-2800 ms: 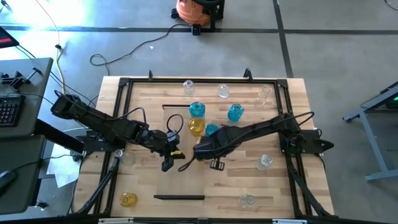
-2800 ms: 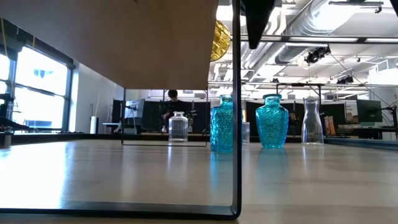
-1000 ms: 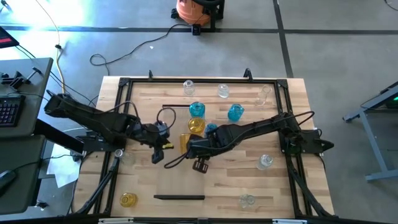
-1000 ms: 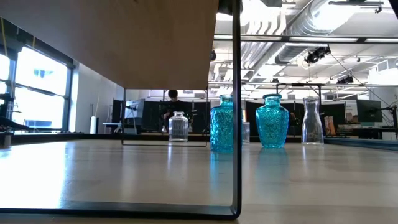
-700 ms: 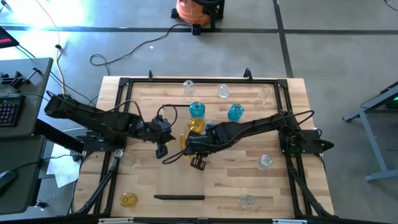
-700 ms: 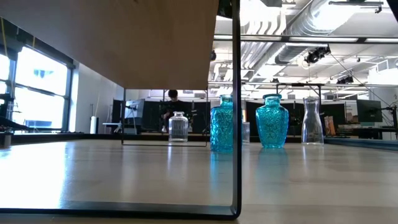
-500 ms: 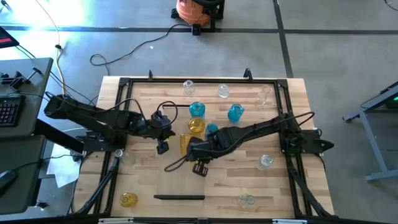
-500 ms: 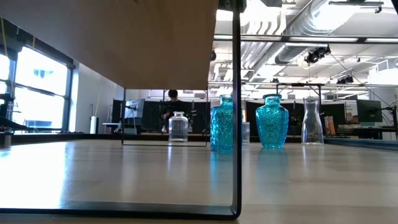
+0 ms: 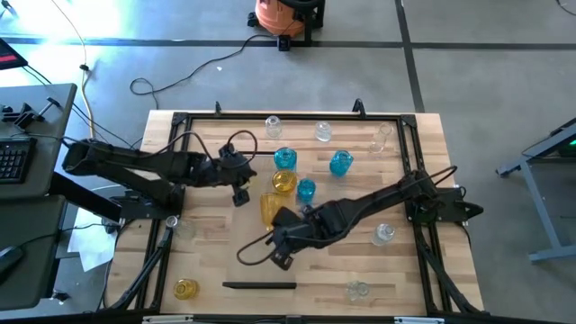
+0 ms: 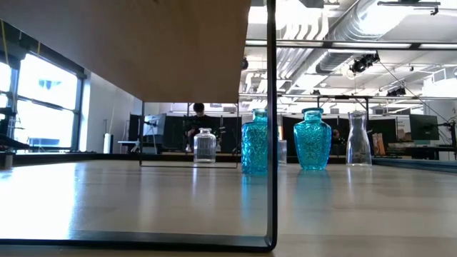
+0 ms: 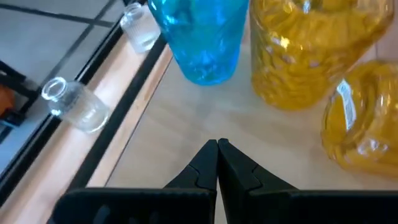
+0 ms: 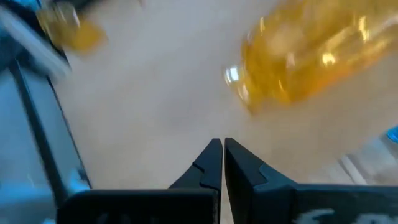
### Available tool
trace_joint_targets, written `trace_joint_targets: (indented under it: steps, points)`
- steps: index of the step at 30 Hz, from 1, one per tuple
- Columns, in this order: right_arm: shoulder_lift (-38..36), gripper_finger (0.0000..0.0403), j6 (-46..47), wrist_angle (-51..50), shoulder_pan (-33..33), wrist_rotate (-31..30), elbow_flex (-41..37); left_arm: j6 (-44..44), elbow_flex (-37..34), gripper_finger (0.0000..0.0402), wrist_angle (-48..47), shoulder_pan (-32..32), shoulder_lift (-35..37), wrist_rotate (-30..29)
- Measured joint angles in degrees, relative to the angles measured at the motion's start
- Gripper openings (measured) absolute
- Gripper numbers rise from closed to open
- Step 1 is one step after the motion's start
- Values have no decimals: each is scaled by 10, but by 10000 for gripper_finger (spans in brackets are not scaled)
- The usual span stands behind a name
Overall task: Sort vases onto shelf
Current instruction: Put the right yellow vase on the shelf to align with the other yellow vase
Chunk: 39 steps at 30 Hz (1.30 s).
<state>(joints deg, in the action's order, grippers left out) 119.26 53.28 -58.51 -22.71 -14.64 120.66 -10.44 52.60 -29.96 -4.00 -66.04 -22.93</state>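
Observation:
The shelf (image 9: 255,256) is a pale panel on dark legs; in the low view its underside (image 10: 143,50) fills the upper left. A yellow vase (image 9: 269,209) lies on its side on the panel, with an upright yellow vase (image 9: 284,181) and a blue vase (image 9: 284,159) beyond it. Two more blue vases (image 9: 306,190) (image 9: 340,163) stand to the right. My left gripper (image 9: 240,198) is shut and empty, just left of the yellow vases, facing them (image 11: 311,50). My right gripper (image 9: 280,262) is shut and empty, nearer the front edge than the lying vase (image 12: 305,56).
Clear vases (image 9: 273,126) (image 9: 323,132) (image 9: 382,135) stand along the far edge; others (image 9: 384,234) (image 9: 357,291) stand at the near right. A yellow vase (image 9: 185,289) sits at the near left corner. A dark shelf leg (image 10: 271,121) rises in the low view.
My left gripper has gone toward the table's far edge, closing on the blue and yellow vases, and has rolled. My right gripper has drawn back toward the near edge, away from the lying yellow vase, and has rolled too. Both stay shut. The lying yellow vase has moved in from the shelf's edge; the other vases have not moved.

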Motion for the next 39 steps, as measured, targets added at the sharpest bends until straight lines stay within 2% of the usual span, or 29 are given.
trace_joint_targets:
  steps: [4, 8, 13, 19, 22, 27, 30, 33, 39]
  points:
    - [0, 0, 57, 59, -14, -67, 0, 3, 0, 0, 13, 15, 0, 41]
    - [0, 0, 120, 81, -29, -136, 0, 21, 0, 0, 13, 15, 0, 43]
    - [0, 0, 250, 126, -58, -252, -33, 27, 0, 0, 13, 15, 0, 58]
    - [1, 0, 361, 260, -81, -279, -119, 28, 0, 0, 14, 15, 0, 58]
    - [1, 0, 401, 310, -89, -334, -149, 28, 0, 0, 14, 15, 0, 58]
    - [1, 0, 453, 330, -114, -421, -166, 32, 0, 0, 15, 15, 0, 44]
    - [2, 0, 476, 334, -133, -481, -166, 51, 0, 0, 16, 15, 0, 43]
    - [12, 0, 498, 379, -148, -555, -166, 79, 0, 0, 18, 15, -1, 43]
    - [84, 0, 378, 649, -140, -641, -153, 179, 0, 0, 38, 15, -1, 46]
